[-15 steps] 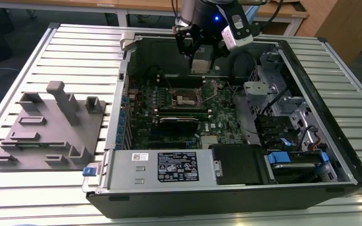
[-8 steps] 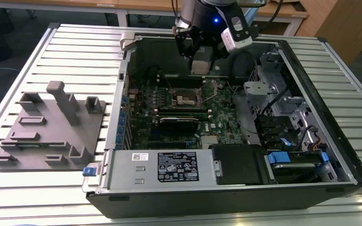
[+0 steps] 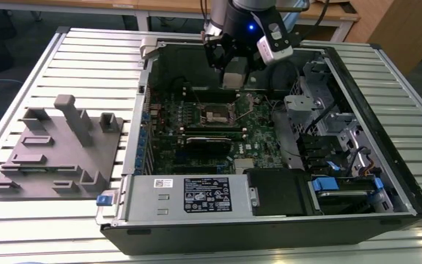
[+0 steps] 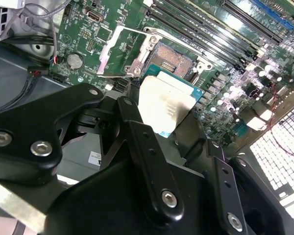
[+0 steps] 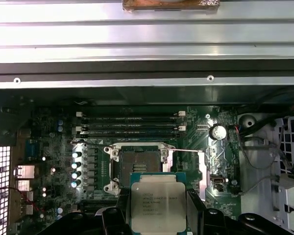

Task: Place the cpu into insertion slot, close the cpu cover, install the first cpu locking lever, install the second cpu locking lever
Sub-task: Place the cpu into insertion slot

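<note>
In the exterior view, a fixture block lies on the table at nine o'clock of the computer case. Inside the case, the insertion slot sits on the motherboard, with the power supply at its six o'clock. The gripper, clamping the cpu, is above at twelve o'clock.

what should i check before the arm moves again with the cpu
1. cpu held in the gripper: ok, clamped at two opposite edges in both wrist views.
2. insertion slot free: ok, its contact field is bare, with nothing lying in it.
3. cpu cover out of the way: ok, it is swung open and stands off the slot.
4. cpu square to the slot: ok, their edges run parallel in the first wrist view.
5. cpu centred over the slot: cannot tell, it hangs above the board and the offset is unclear.
6. corner marks matched: cannot tell.
</note>
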